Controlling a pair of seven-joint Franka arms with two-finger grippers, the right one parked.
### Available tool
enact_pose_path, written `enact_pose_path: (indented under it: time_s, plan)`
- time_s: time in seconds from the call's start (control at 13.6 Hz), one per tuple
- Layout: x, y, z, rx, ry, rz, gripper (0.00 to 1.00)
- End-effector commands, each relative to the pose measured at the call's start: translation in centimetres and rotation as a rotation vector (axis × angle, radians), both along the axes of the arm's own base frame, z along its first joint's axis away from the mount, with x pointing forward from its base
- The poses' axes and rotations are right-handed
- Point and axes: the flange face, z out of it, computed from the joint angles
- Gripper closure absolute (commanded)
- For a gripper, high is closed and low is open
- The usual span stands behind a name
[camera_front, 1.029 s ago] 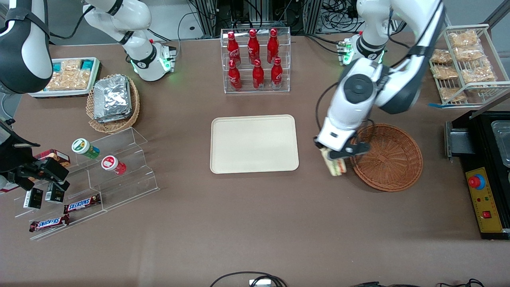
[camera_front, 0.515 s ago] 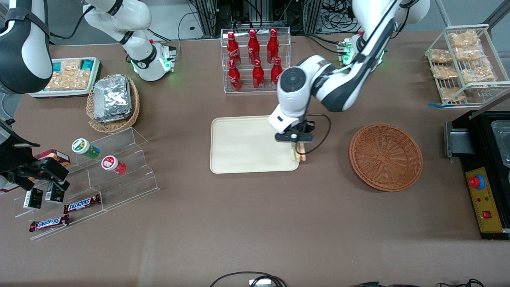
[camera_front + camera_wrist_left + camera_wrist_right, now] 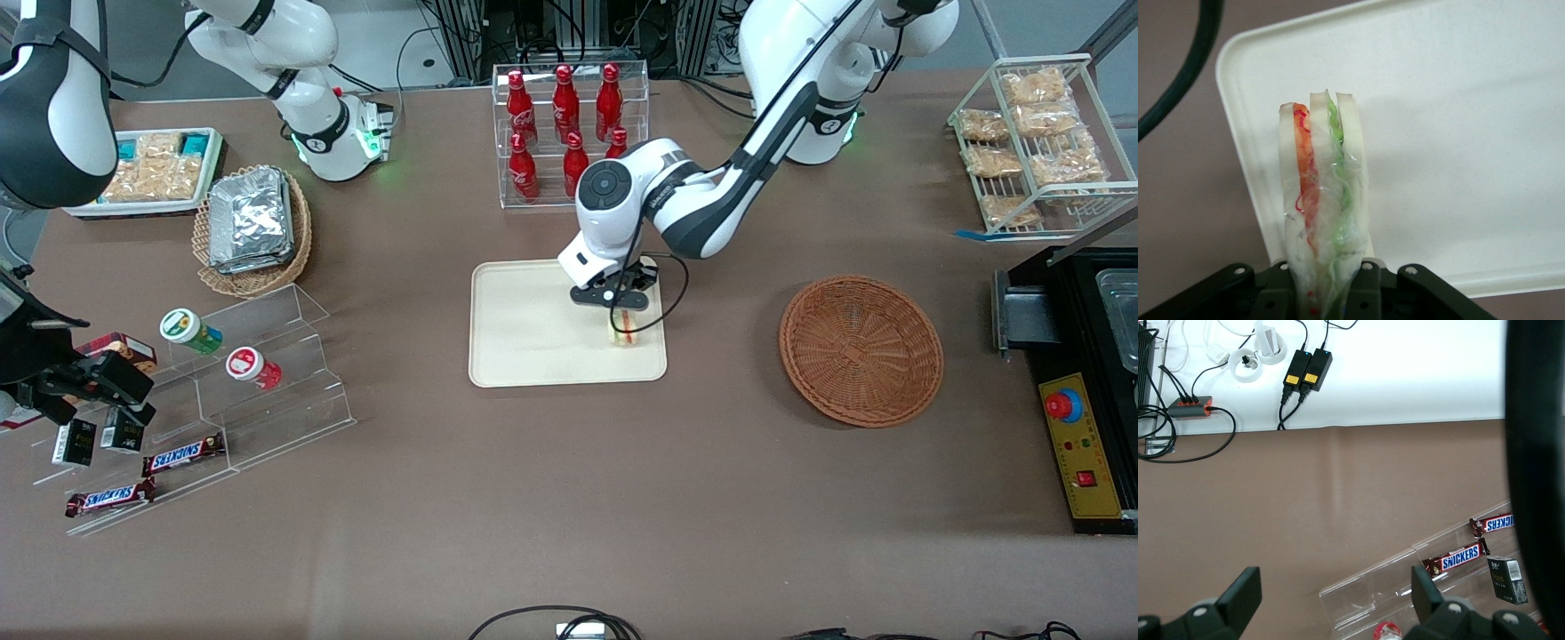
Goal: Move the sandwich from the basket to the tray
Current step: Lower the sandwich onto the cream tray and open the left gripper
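My left gripper (image 3: 620, 305) hangs over the cream tray (image 3: 533, 338), at the tray's end toward the working arm. It is shut on the wrapped sandwich (image 3: 625, 330), a pale wedge with orange-red and green stripes. In the left wrist view the sandwich (image 3: 1321, 200) stands upright between the black fingers (image 3: 1368, 290), with the tray (image 3: 1458, 133) right under it. Whether the sandwich touches the tray I cannot tell. The reddish-brown basket (image 3: 861, 349) sits empty, toward the working arm's end of the table.
A clear rack of red bottles (image 3: 569, 133) stands just farther from the front camera than the tray. A tan basket of foil packets (image 3: 252, 229) and clear steps with cups and candy bars (image 3: 222, 391) lie toward the parked arm's end. A wire snack rack (image 3: 1036, 142) stands past the basket.
My left gripper carried the sandwich from beside the basket, across the table and over the tray's edge. It now holds the sandwich above the tray.
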Motion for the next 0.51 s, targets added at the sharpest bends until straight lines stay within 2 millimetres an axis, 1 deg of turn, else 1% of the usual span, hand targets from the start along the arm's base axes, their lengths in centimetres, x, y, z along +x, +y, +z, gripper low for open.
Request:
enact_pose_path:
  time_s: [0.0, 0.15, 0.22, 0.29, 0.44]
  plan:
    - [0.4, -1.0, -2.3, -0.018, -0.002, 0.005, 0.96]
    - [-0.8, -1.8, -3.4, -0.011, 0.011, -0.018, 0.93]
    - [-0.9, -1.9, -3.5, -0.011, 0.013, -0.024, 0.88]
    - [-0.9, -1.9, -3.8, -0.009, 0.017, -0.027, 0.74]
    - [-0.9, -1.8, -3.9, -0.007, 0.020, -0.029, 0.14]
